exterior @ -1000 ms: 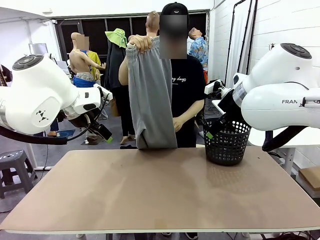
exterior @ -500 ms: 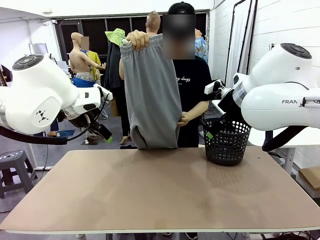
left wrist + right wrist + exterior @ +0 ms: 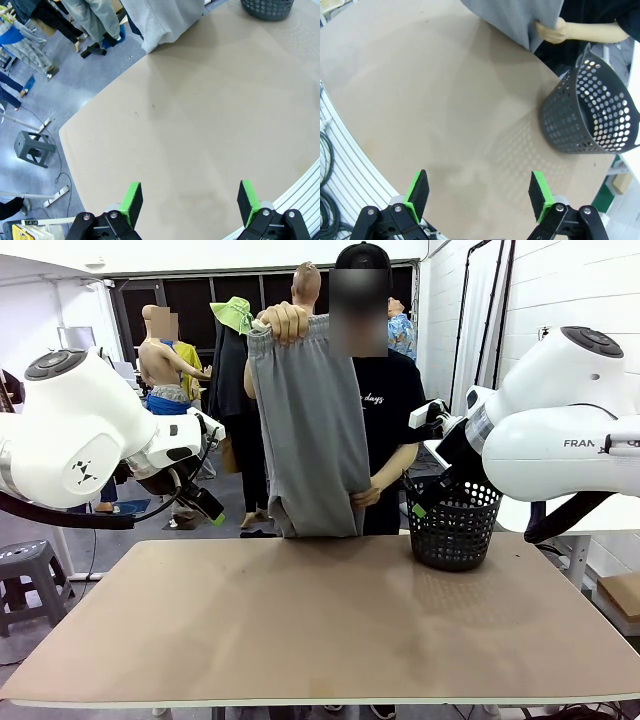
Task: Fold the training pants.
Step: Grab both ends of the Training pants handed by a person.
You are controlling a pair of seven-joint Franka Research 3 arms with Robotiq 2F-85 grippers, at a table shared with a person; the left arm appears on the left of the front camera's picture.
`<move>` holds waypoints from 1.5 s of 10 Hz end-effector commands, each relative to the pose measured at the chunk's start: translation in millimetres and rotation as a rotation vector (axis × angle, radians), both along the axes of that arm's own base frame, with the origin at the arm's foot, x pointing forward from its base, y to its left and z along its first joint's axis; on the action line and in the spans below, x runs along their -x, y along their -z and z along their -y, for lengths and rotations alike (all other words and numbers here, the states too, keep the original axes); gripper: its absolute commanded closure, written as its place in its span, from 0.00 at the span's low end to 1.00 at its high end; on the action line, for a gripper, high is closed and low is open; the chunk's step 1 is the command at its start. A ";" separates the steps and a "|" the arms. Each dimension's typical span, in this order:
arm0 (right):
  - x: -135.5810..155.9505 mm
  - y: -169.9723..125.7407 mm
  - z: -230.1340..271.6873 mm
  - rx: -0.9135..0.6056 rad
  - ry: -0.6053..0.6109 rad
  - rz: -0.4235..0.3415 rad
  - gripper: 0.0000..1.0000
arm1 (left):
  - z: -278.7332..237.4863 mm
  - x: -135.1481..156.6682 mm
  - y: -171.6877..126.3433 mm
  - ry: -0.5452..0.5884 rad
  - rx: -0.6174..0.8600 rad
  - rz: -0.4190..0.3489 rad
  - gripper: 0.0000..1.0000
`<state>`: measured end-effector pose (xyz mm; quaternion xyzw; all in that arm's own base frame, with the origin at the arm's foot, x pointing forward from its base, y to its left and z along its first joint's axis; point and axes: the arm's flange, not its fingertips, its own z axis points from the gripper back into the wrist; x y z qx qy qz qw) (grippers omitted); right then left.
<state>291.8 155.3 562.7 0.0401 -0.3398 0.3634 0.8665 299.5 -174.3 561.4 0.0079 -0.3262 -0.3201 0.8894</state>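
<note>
Front view has the person at the far edge of the table (image 3: 320, 640) holding the training pants (image 3: 305, 430) up in the air, upper hand (image 3: 287, 322) on the waistband, lower hand (image 3: 368, 495) gripping the hanging bottom. Left gripper (image 3: 189, 195) and right gripper (image 3: 479, 184) both gape wide over the tabletop, holding nothing. Black basket (image 3: 455, 525) sits on the table's right side.

Light grey training pants (image 3: 308, 430), black hole-dotted basket (image 3: 455, 530), plain tan table (image 3: 320, 630), black shirt (image 3: 398, 410).
</note>
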 end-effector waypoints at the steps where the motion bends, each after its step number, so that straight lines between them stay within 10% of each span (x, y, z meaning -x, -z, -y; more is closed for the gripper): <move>1: -0.6 0.1 -0.6 -0.006 -0.001 0.001 0.00 | -0.1 -0.7 0.7 0.007 -0.004 0.000 0.00; 15: -0.6 0.1 -0.6 -0.006 -0.001 0.001 0.00 | -0.1 -0.7 0.7 0.007 -0.004 0.000 0.00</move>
